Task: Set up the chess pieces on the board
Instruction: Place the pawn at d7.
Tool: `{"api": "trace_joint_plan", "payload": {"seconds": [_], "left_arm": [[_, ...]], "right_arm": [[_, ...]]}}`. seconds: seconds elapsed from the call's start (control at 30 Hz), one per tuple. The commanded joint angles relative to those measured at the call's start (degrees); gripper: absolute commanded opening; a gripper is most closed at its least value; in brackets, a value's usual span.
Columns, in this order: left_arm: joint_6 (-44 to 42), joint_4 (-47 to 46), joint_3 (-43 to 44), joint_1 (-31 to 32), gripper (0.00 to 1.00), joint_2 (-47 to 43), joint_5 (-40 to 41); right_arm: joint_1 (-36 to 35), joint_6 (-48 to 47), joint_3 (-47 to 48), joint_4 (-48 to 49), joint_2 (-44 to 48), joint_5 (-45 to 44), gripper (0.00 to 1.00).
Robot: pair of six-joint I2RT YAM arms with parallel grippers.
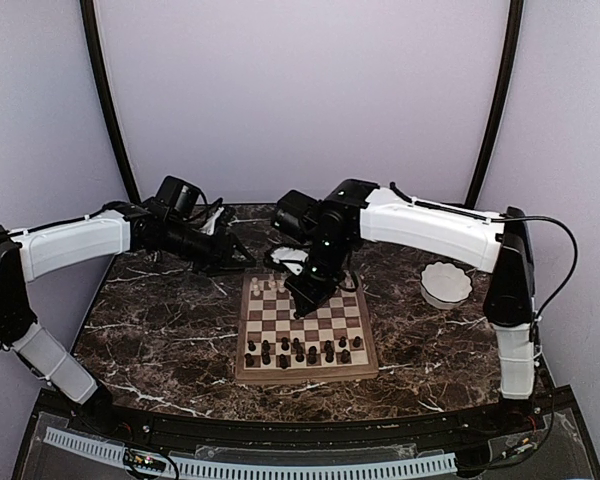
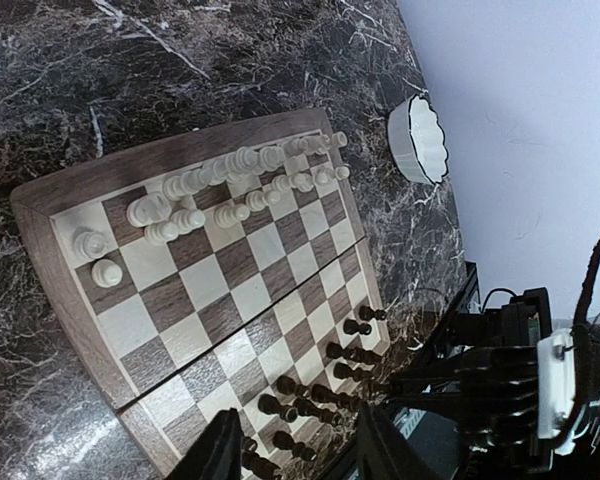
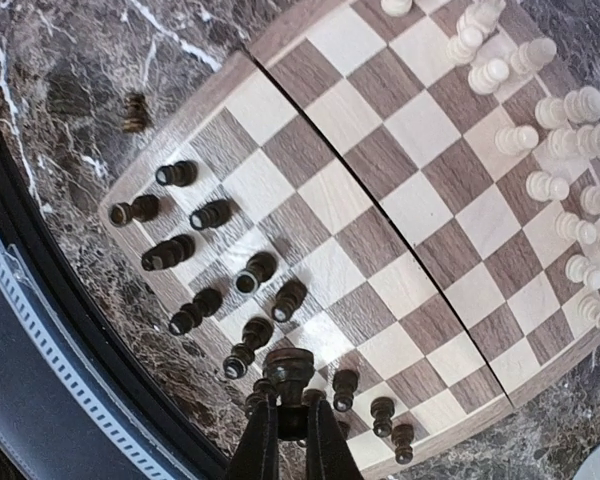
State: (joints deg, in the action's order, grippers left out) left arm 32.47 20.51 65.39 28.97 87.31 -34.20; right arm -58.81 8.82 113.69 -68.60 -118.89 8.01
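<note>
While right gripper (image 3: 291,405) clamps dark piece (image 3: 289,364) over board (image 3: 380,200), left gripper (image 2: 295,432) gapes

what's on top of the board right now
Two rows of cream pieces along the far side, dark pieces crowded on the near side. The right gripper grips one dark piece among them. In the top view the right arm covers some cream pieces.

Probably a lab test booth: plain lilac walls (image 1: 300,100) enclose a marble table (image 1: 160,330).
</note>
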Motion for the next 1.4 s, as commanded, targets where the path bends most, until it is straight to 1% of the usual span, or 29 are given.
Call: {"api": "trace_joint_plan", "payload": {"seconds": [0.0, 0.33, 1.07, 1.23, 1.37], "left_arm": [[-2.43, 2.95, -0.58, -0.74, 0.42, -2.9, 2.36], [-3.02, 4.0, -0.62, -0.94, 0.42, -2.91, 2.96], [-4.75, 6.03, -1.91, -1.67, 0.42, -3.78, 3.87], [-4.48, 5.75, -2.56, -1.65, 0.42, -3.67, 3.63], [-4.48, 5.6, -2.95, -1.64, 0.42, -3.64, 3.44]], "right_arm": [[-0.3, -0.39, 0.03, -5.47, -1.04, -1.43, 0.02], [-0.34, -0.29, -2.93, -5.71, -4.53, 0.28, 0.03], [-0.33, 0.15, -2.86, -5.58, -9.69, 2.28, 0.06], [-0.34, 0.41, -2.51, -5.57, -10.06, 1.97, 0.12], [-0.34, 0.7, -2.43, -5.49, -9.84, 1.78, 0.2]]}}
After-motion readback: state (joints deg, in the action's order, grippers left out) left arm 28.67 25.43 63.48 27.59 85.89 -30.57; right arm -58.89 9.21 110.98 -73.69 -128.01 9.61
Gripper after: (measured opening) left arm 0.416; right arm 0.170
